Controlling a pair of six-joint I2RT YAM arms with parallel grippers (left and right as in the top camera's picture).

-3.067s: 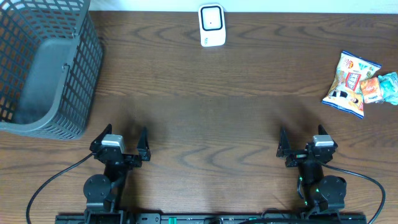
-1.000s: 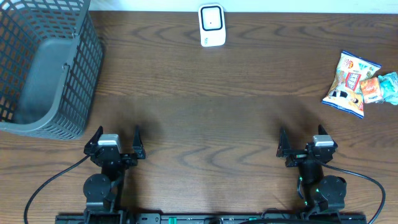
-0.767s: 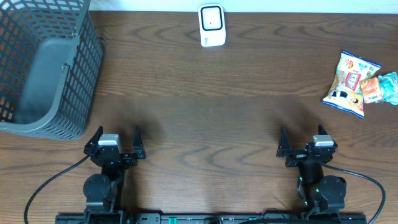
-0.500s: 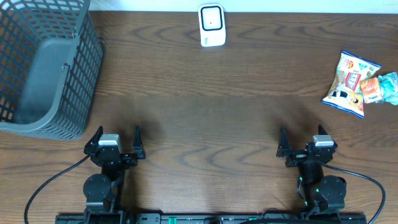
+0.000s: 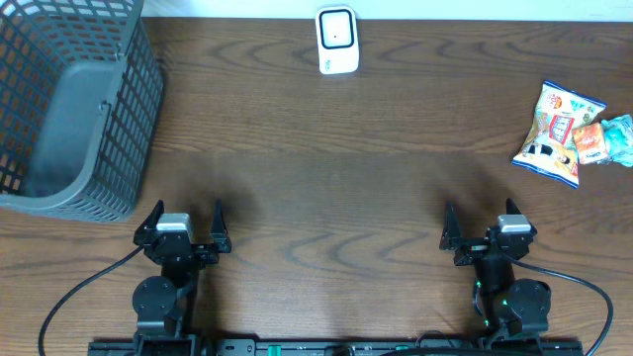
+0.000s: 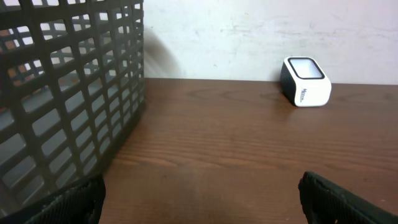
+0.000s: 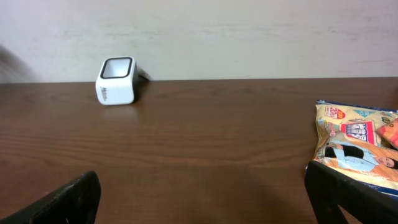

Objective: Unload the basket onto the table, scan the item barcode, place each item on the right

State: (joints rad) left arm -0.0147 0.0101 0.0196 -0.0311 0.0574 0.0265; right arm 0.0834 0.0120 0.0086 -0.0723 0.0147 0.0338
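- Snack packet (image 5: 559, 133) lies flat near the table's (image 5: 326, 168) right edge. An orange packet (image 5: 589, 140) and a teal packet (image 5: 620, 136) touch its right side.
- Scanner (image 5: 337, 41) stands at the centre of the far edge. Grey basket (image 5: 99, 109) fills the far-left corner.
- Left gripper (image 5: 186, 213) and right gripper (image 5: 480, 213): jaws wide, holding nothing, at the near edge and well apart.
- Open tabletop lies between grippers, scanner and packets.
- Right wrist view cuts the snack packet off at the frame edge; barcode not discernible.

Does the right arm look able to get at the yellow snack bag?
Probably yes: the right gripper is open, and only bare table lies between it and the snack bag.
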